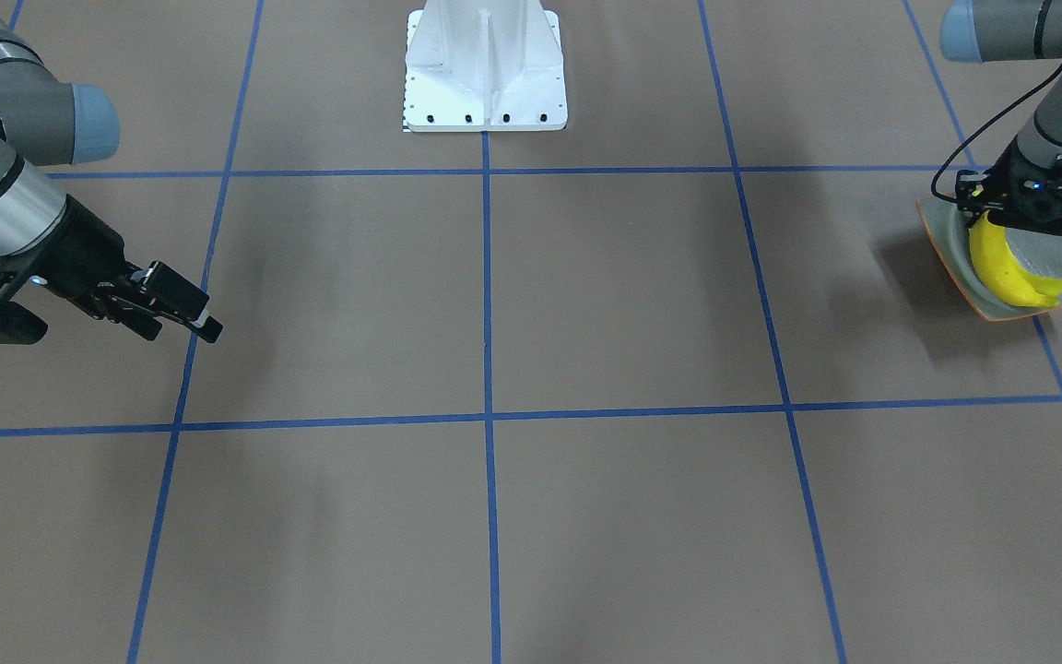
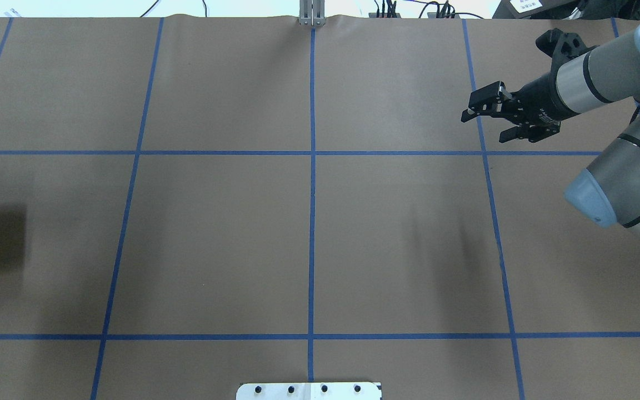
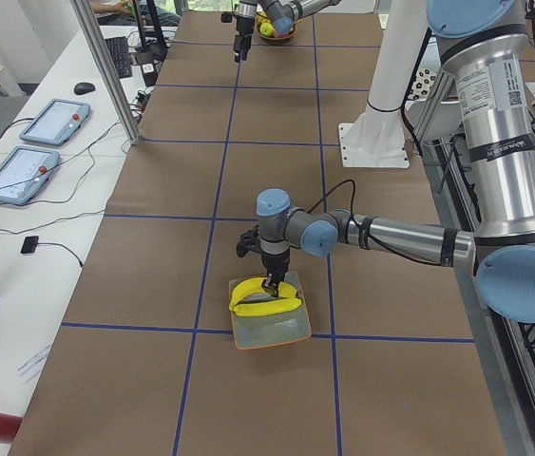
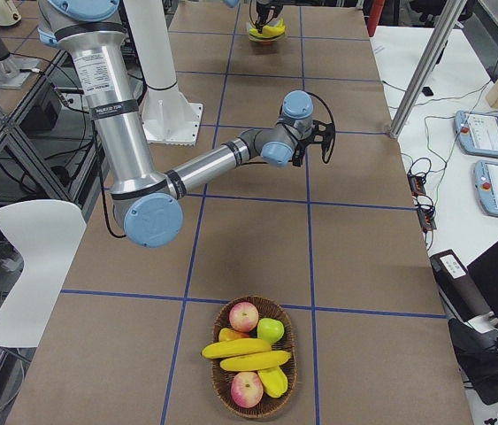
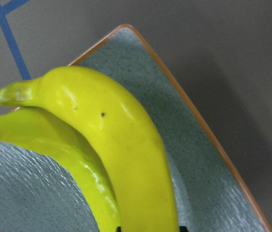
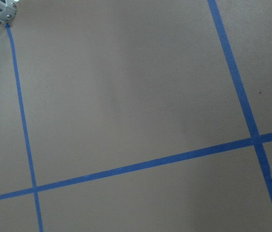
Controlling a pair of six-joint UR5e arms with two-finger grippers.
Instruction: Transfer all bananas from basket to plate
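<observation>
My left claw point(image 1: 992, 217) clamps a banana point(image 5: 126, 154) around its middle over the plate point(image 5: 198, 159); I should lower it flat before releasing. My right claw point(image 2: 486, 125) hangs open, empty.

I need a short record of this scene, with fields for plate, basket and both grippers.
plate: carries top banana and lower banana
top banana: lies over the lower banana, its middle at the left gripper
left gripper: appears shut on top banana
right gripper: open, empty, over bare table
basket: bananas and apples inside
</observation>
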